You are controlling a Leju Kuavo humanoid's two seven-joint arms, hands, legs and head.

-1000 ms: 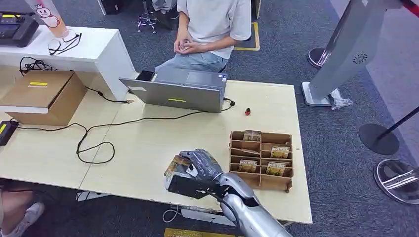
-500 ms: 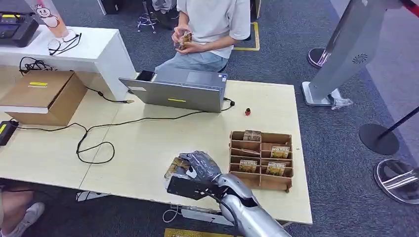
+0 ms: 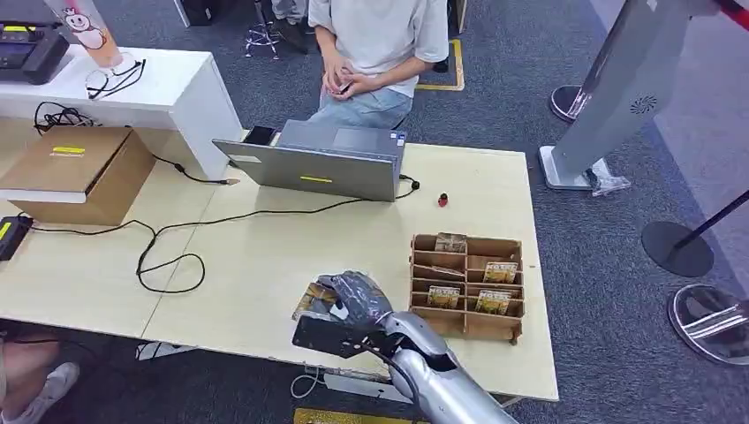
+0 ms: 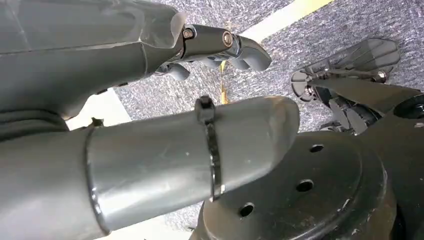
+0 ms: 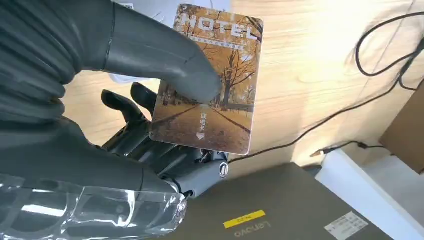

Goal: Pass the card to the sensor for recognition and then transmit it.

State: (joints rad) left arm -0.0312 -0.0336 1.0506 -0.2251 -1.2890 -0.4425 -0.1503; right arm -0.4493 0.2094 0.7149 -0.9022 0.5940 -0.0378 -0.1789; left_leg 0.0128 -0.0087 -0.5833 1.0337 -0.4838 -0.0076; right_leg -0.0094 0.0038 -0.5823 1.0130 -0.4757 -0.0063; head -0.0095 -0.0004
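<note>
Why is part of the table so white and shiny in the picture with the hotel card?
In the right wrist view, strong light glares off the table and washes out the wood grain, while the card stays sharp enough to read. In the head view, the table is evenly lit, with no glare.

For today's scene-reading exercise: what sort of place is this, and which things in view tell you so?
Probably an office or lab mocked up as a hotel desk: a card printed HOTEL, a wooden rack of similar cards, a laptop on the table, grey carpet.
</note>
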